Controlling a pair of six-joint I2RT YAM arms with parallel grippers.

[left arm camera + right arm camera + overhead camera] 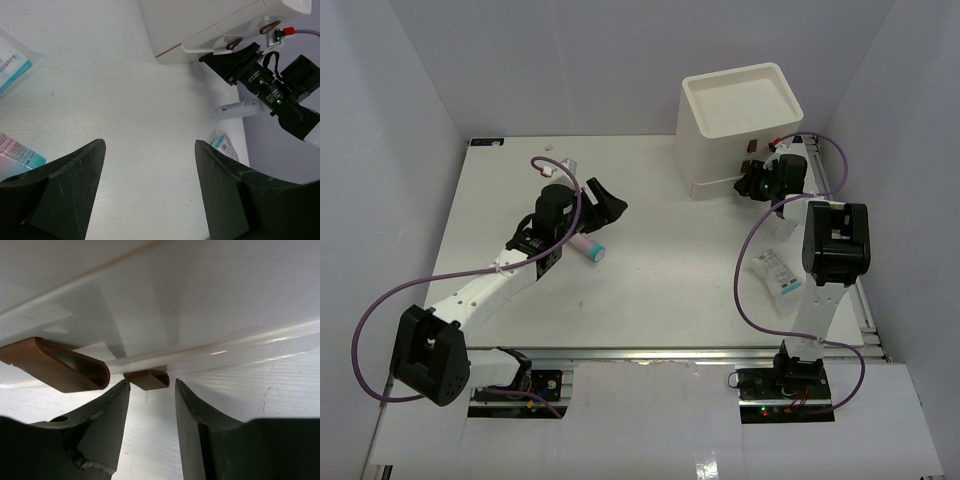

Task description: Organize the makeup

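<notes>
A pink tube with a teal cap (588,247) lies on the table just below my left gripper (605,205), which is open and empty; the tube's end shows in the left wrist view (20,152). A clear blue-and-white packet (775,272) lies beside the right arm, and another (10,60) shows at the left edge of the left wrist view. My right gripper (752,183) is open at the front of the white drawer box (740,120). Its fingertips stand either side of the lowest brown handle (146,379) without closing on it. No sponges are in view.
The box's bottom drawer (715,186) sticks out a little. A second brown handle (55,365) sits to the left of the right gripper (150,390). A small white tube (240,106) lies on the table near the right arm. Grey walls close in the table on three sides.
</notes>
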